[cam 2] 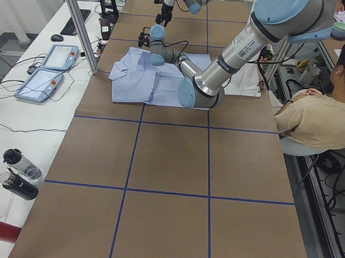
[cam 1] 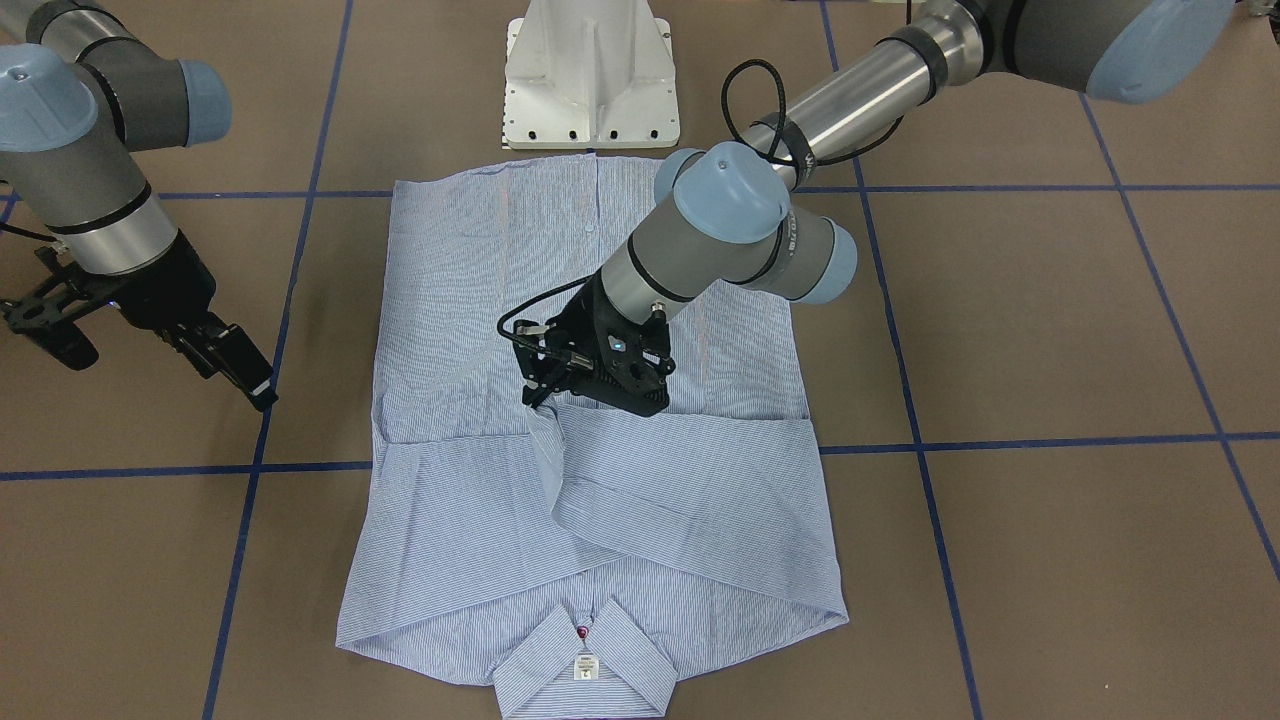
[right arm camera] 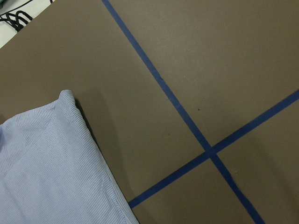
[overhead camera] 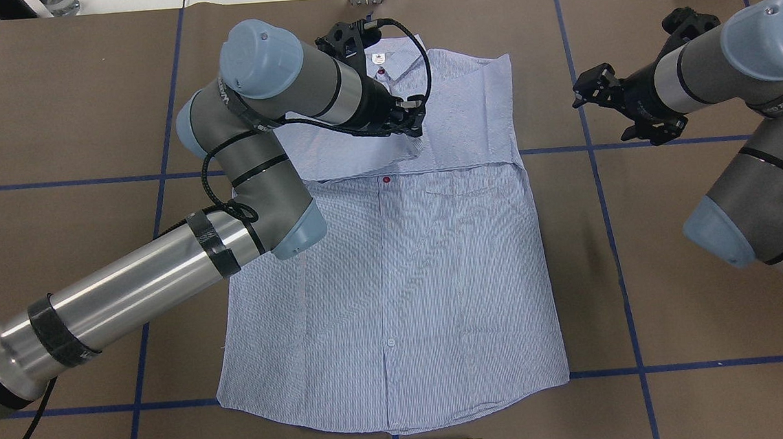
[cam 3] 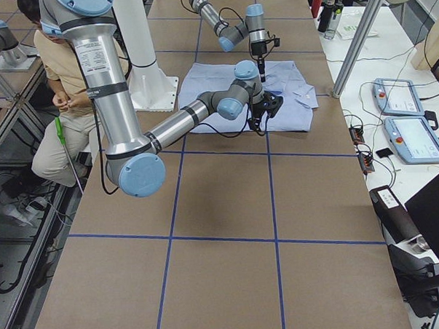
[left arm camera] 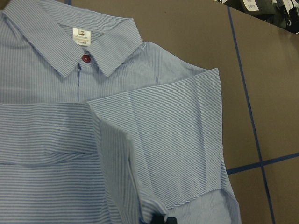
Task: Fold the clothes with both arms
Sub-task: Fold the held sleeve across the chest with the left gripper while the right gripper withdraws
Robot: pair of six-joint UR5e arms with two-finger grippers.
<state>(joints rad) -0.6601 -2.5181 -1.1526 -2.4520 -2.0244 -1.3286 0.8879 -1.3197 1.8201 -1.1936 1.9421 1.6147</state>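
Observation:
The light blue striped shirt (cam 1: 600, 520) lies flat, front up, with its collar (overhead camera: 380, 58) on the far side from the robot. Both sleeves are folded across the chest. My left gripper (cam 1: 538, 398) is at mid-chest, shut on the cuff end of the top sleeve, which is lifted slightly; its dark fingertips (left arm camera: 159, 219) just show at the left wrist view's lower edge. My right gripper (overhead camera: 581, 96) hovers over bare table beside the shirt's shoulder edge (right arm camera: 46, 168). It holds nothing and looks open; no fingers show in its wrist view.
The white pedestal base (cam 1: 590, 80) stands at the shirt's hem. Blue tape lines (overhead camera: 594, 164) cross the brown table. A seated person (cam 2: 317, 119) is behind the robot. Teach pendants (cam 2: 48, 70), bottles (cam 2: 20, 173) and a metal post (cam 2: 79, 26) line the far edge.

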